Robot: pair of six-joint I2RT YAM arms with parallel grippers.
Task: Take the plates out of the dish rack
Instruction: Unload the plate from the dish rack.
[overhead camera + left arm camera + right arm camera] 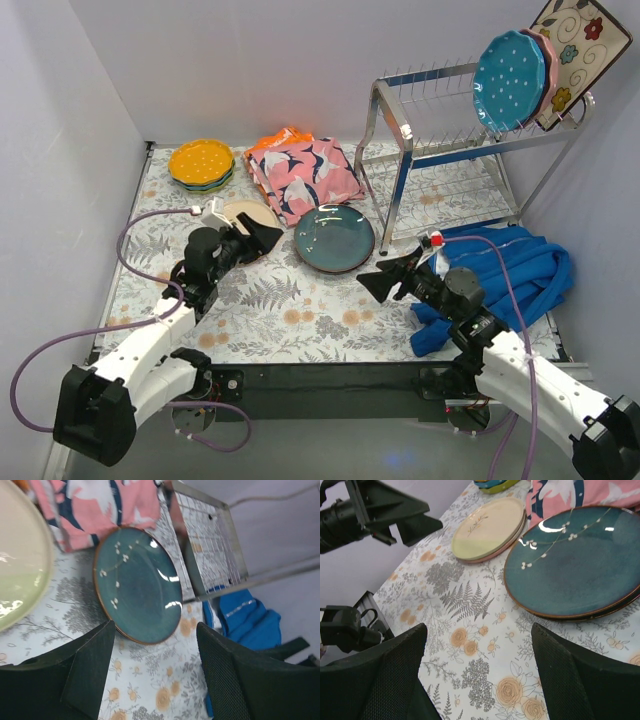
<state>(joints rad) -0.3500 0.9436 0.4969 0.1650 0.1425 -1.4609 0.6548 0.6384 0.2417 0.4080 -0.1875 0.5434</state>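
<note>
The chrome dish rack (450, 150) stands at the back right. On its top tier lean a blue dotted plate (508, 68), a pink plate (548, 60) and a square floral plate (578, 50). A dark teal plate (334, 238) (137, 585) (575, 562) lies on the table, with a cream plate (248, 215) (20, 565) (487, 527) to its left and an orange dotted stack (200, 162) further back. My left gripper (265, 240) (155, 665) hangs open over the cloth just beside the cream plate. Open and empty, my right gripper (372, 283) (477, 670) sits near the teal plate's front edge.
A pink bird-print cloth (303, 172) (95, 505) lies behind the teal plate. A blue garment (510, 275) (245, 620) is heaped at the right, below the rack's legs. White walls close in both sides and the back. The table carries a floral cover (485, 630).
</note>
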